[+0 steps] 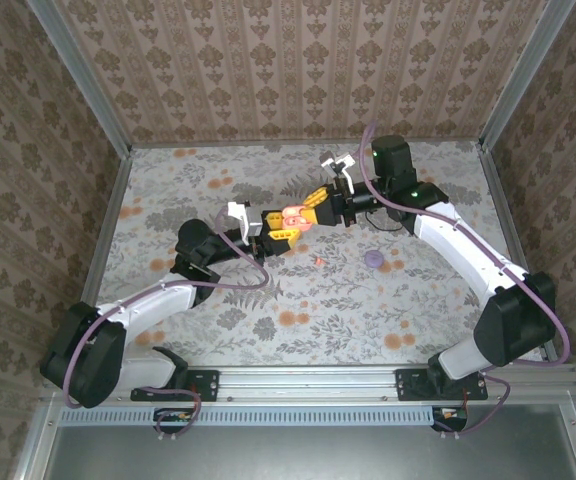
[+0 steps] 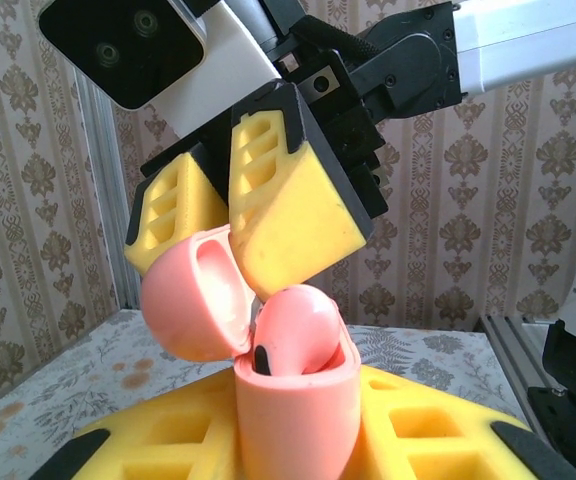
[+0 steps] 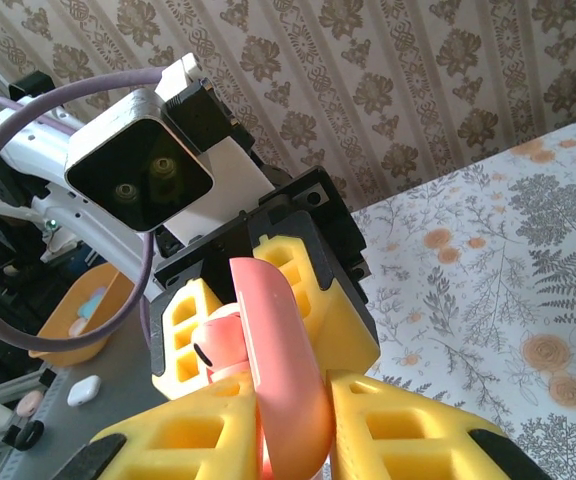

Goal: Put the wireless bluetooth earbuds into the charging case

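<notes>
**A:** Where was the case?

**B:** The small coral-pink rounded-square plastic charging case [image 2: 298, 420] was up in the air, clear of the floral-print surface [image 1: 418, 310]. Its smooth lid [image 2: 193, 300] stood swung open. One tiny coral-pink piece, the seated earbud [image 2: 303, 325], sat in the mouth of the body with a dark spot showing on its side.

**A:** Who had hold of what?

**B:** The left hand [image 1: 281, 233] was clenched on the case's body, with a yellow pad on either side. The right hand [image 1: 311, 205] met the case from the opposite side. It had the lid between its two yellow fingers, one behind the lid and one in the gap above the seated earbud. It looked clamped on the lid, though I couldn't tell how firmly.

**A:** And the second one?

**B:** What I took for the loose earbud [image 1: 320, 259], another tiny coral-pink piece, lay on the surface below the case. It was toward the arm bases from the case and slightly to its right. A purple round disc [image 1: 375, 258] lay farther right of the case, well apart from it.

**A:** What did the next move turn on?

**B:** The case's long axis ran from hand to hand, with its mouth facing the right hand, so anything going in had to come from that side. The loose earbud lay about as near one hand as the other. My judgement was that the right hand would have to release the lid and reach down, since the left was carrying the body. The lid might then fall shut.
</notes>
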Tool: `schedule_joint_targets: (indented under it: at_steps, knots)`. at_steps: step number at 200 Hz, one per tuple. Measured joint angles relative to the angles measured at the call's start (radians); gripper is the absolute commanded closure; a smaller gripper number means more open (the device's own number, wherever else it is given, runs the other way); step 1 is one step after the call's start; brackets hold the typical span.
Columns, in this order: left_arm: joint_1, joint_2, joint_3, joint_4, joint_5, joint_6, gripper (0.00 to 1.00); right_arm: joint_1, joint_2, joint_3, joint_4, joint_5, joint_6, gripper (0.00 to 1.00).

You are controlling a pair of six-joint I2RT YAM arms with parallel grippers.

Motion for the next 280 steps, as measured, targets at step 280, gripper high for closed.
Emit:
schedule_joint_targets:
  at_steps: [280]
  knots:
    - [-0.050,-0.092,0.001,-0.275,-0.105,0.309,0.85,0.122,-0.381,-0.261,0.056,0.309,-0.375,0.62]
